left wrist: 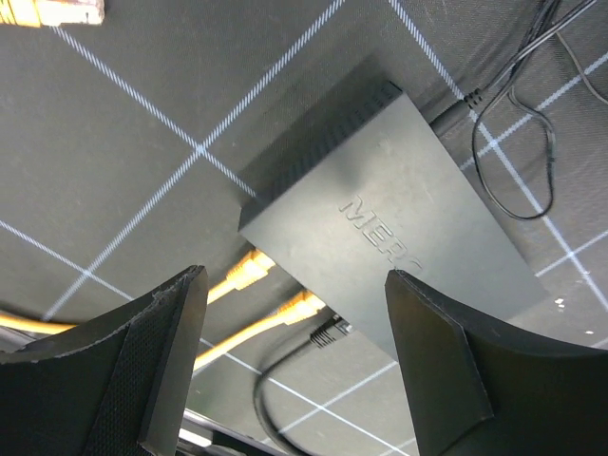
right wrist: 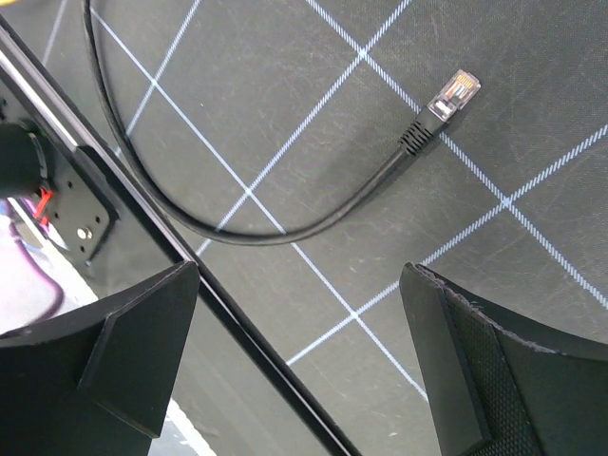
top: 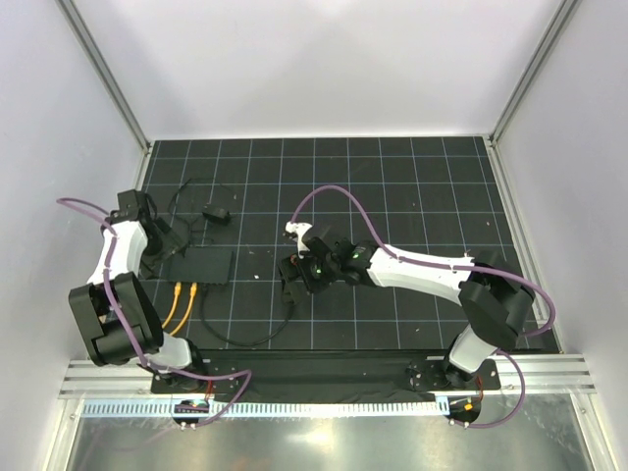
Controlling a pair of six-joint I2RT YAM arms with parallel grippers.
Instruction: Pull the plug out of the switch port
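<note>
1. Two claws are in view, and both stand with their fingers apart, clamping nothing. The left claw hangs over the switch. The right claw hangs over the loose end of a black cable.
2. The switch lies flat at the left of the top view, just right of the left arm's wrist. In the left wrist view it fills the centre and right of the frame, with raised lettering on its lid.
3. Along its socket edge, at lower centre of the left wrist view, the yellow plugs sit in two ports with an empty one between them. A black plug sits in the next port beside them, partly in shadow.
4. A thin power lead meets the opposite edge at the upper right of that frame.
5. In the right wrist view a loose plug with a clear tip lies on the worktop at upper right. Its black cable curves down and left, then runs up to the top left corner.
6. Whether that cable is the one seated in the switch cannot be told.
7. A small black adapter lies above the switch in the top view.
</note>
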